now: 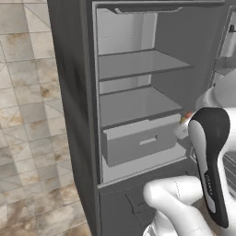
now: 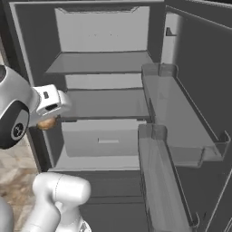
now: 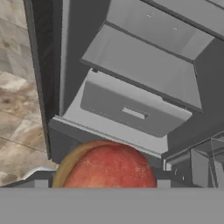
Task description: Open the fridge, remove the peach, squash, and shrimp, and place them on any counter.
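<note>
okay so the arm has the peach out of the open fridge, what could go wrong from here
The peach sits between wide-spread jaws of the gripper, so it may slip on a fast swing. The fridge door racks stand open close beside the arm; a turn that way could clip them. No counter is in sight, so the base must drive while carrying.

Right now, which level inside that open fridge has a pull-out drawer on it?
The lowest level of the fridge: a grey drawer with a small pale handle sits there, under the second shelf. The top shelf and that second shelf are bare flat boards.
</note>
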{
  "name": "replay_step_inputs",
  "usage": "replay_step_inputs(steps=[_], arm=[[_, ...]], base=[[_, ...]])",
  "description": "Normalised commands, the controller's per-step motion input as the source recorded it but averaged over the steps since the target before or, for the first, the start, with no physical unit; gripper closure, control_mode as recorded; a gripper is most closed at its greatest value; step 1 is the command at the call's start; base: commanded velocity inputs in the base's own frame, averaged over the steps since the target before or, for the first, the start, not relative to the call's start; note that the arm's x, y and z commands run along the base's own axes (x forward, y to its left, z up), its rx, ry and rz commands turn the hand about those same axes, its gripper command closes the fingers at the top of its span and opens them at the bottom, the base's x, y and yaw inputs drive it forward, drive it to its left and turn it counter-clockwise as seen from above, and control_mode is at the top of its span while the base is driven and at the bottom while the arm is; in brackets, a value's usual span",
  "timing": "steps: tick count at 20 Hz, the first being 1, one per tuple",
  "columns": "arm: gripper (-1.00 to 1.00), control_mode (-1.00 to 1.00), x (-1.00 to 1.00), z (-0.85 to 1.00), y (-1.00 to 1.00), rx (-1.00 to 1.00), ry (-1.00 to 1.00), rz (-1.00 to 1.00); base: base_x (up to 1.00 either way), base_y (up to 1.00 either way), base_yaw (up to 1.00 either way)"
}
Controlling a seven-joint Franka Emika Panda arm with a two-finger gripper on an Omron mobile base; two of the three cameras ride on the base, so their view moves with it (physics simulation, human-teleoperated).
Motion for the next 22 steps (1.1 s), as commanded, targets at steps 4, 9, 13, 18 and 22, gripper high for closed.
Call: replay_step_inputs(steps=[4, 9, 13, 18, 22], arm=[[1.00, 1.00, 0.00, 0.00, 0.00, 0.00, 0.00, 0.00], [1.00, 1.00, 0.00, 0.00, 0.00, 0.00, 0.00, 0.00], [1.00, 1.00, 0.00, 0.00, 0.00, 0.00, 0.00, 0.00], [1.00, 1.00, 0.00, 0.00, 0.00, 0.00, 0.00, 0.00], [1.00, 1.00, 0.00, 0.00, 0.00, 0.00, 0.00, 0.00]], base=[[-1.00, -0.12, 0.00], [-1.00, -0.01, 0.00], [-0.32, 0.16, 0.70], [0.00, 0.00, 1.00], [0.00, 0.00, 1.00]])
